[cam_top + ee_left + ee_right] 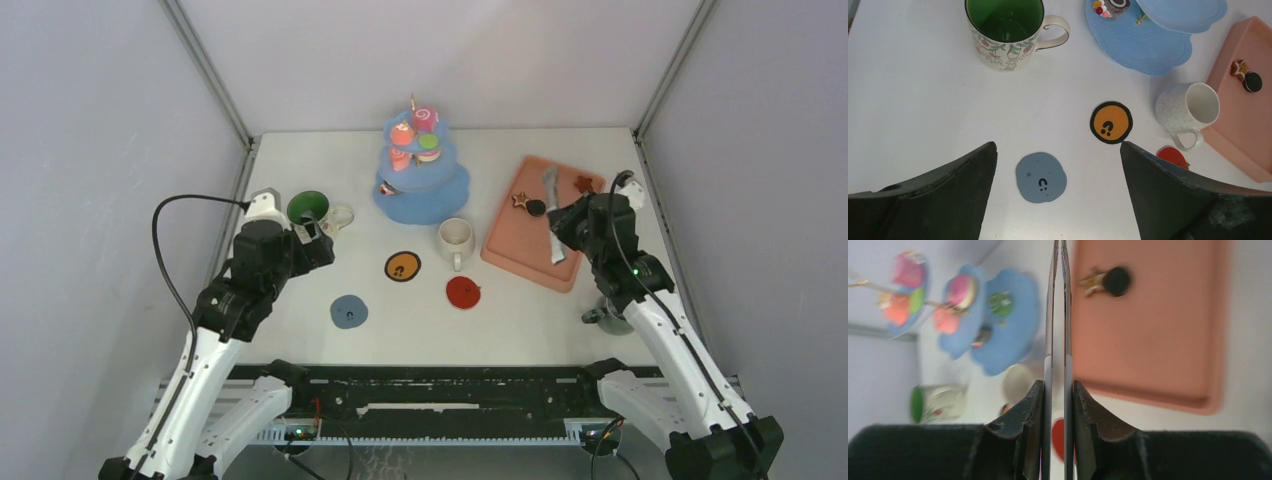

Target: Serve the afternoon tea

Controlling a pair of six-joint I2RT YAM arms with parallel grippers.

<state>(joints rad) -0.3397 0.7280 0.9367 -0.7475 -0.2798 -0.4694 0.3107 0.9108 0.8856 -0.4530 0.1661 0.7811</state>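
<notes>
My right gripper [566, 222] [1057, 382] is shut on a pair of metal tongs [553, 215] [1068, 370], whose two blades stay slightly apart and reach over the salmon tray [520, 255]. On the tray lie a black round [536, 208] [1117, 281] and brown stars [520, 199] [584, 183]. A blue tiered stand [430, 195] carries pink, red and green pastries [426, 118]. The green mug [310, 208] [1005, 32] stands just beyond my open, empty left gripper [318, 234] [1058, 145]. The cream mug [455, 240] [1188, 110] sits mid-table. A grey mug [610, 321] is half hidden behind my right arm.
Three flat coasters lie on the white table: orange [402, 266] [1111, 122], red [463, 292] and blue-grey [349, 311] [1041, 177]. White walls with metal posts close in the back and both sides.
</notes>
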